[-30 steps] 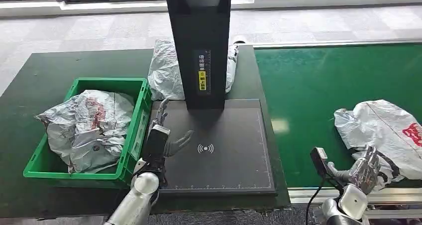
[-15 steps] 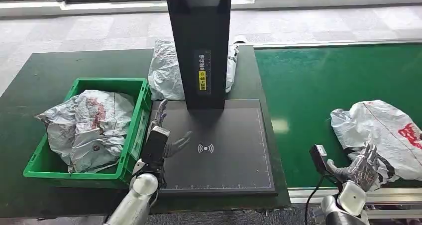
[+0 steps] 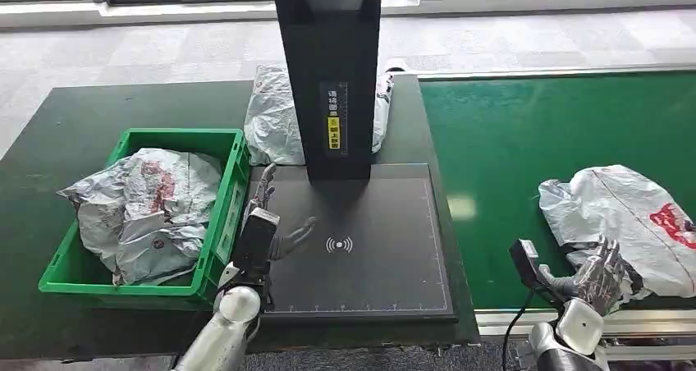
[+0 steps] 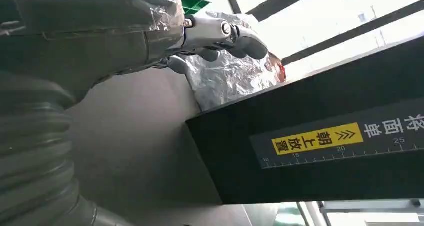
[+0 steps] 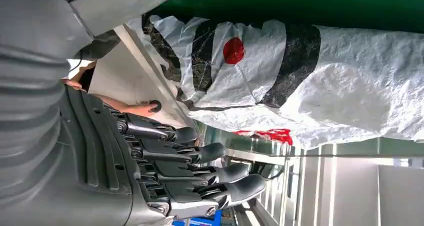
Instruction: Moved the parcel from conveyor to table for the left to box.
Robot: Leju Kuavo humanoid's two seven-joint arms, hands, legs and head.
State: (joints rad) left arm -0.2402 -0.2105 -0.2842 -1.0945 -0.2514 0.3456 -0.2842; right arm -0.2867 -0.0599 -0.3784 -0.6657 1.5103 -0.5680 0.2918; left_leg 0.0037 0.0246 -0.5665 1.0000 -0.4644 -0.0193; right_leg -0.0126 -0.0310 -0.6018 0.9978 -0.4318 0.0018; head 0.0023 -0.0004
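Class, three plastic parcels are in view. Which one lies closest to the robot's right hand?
The parcel on the green conveyor, just ahead of the right hand. The others lie in the green crate and behind the scanner post.

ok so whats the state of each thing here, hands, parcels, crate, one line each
right hand: open, fingers spread at the near edge of the conveyor parcel, no grip visible
left hand: open, over the scanner pad, holding nothing
conveyor parcel: lying on the green belt
green crate: upright, holds a crumpled parcel
crate parcel: crumpled, spilling over the rim
back parcel: on the table behind the scanner post
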